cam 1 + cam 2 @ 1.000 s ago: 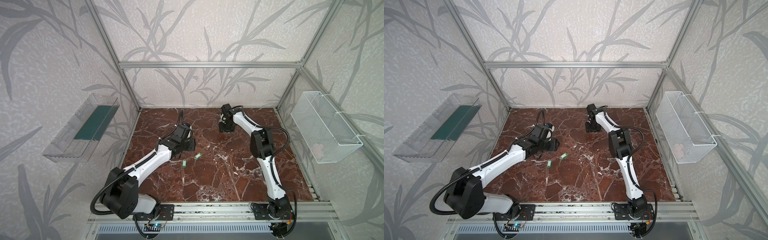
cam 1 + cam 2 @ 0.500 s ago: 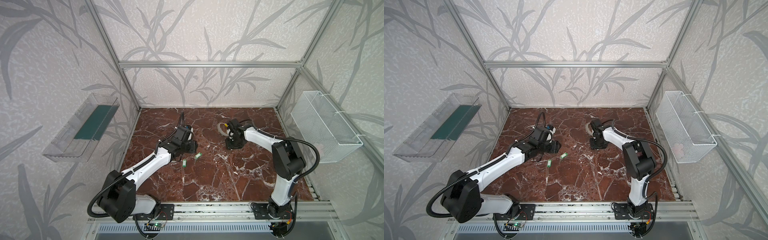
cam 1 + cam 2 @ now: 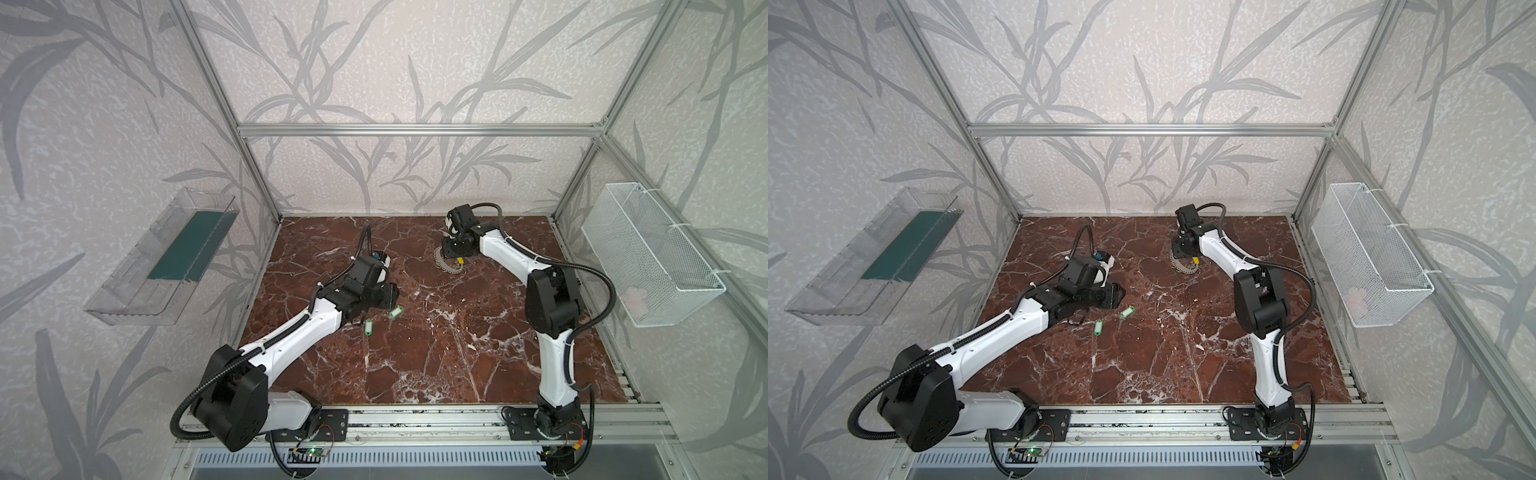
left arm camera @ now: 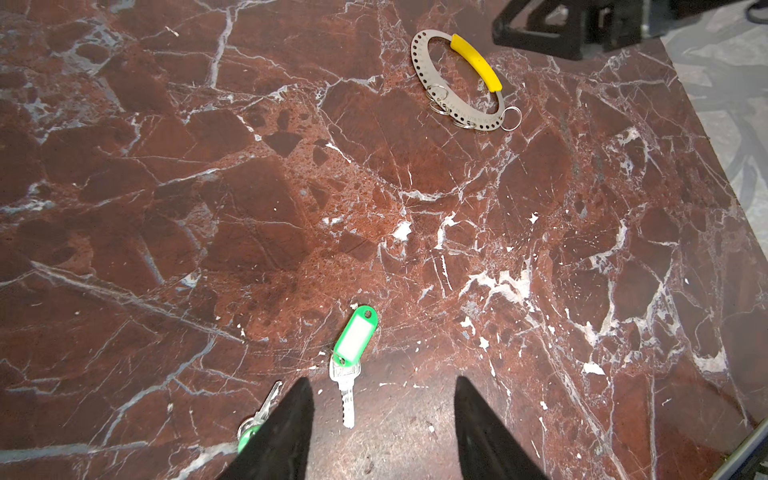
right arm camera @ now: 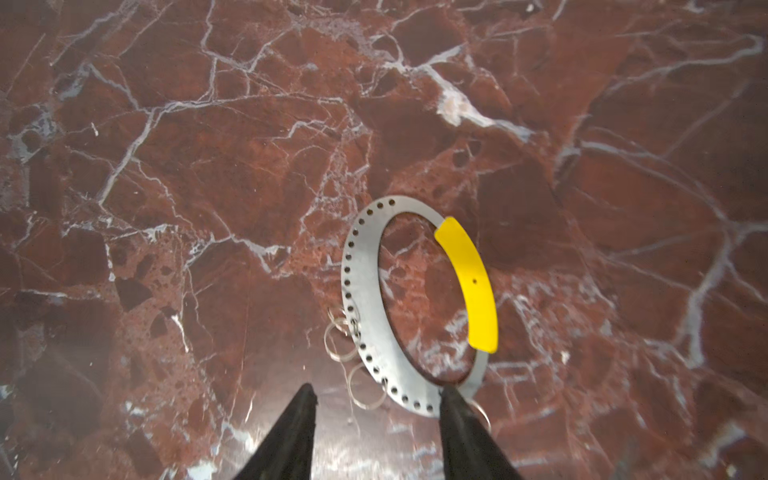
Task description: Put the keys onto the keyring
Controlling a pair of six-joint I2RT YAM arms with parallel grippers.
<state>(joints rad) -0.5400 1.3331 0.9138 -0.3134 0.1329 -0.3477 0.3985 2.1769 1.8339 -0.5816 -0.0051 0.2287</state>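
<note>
The keyring (image 5: 360, 286), a flat grey perforated ring with a yellow sleeve (image 5: 469, 282), lies flat at the back of the marble table (image 3: 446, 268) (image 3: 1181, 267). My right gripper (image 5: 377, 388) hangs over its near edge, open, one fingertip above the band. Both green-tagged keys lie mid-table (image 3: 397, 311) (image 3: 368, 327). My left gripper (image 4: 382, 380) is open just behind them. One key (image 4: 353, 340) lies just ahead of the fingers, towards one of them. The other (image 4: 249, 432) is partly hidden by a finger.
Several small split rings (image 5: 338, 336) hang from the keyring's band. A clear bin with a green mat (image 3: 166, 257) hangs on the left wall and a white wire basket (image 3: 648, 257) on the right wall. Aluminium posts frame the table (image 3: 415, 374).
The right arm swung forward beside the keyring half a second ago and is now back over it, jaws slightly narrower. The left gripper crept a little toward the keys.
</note>
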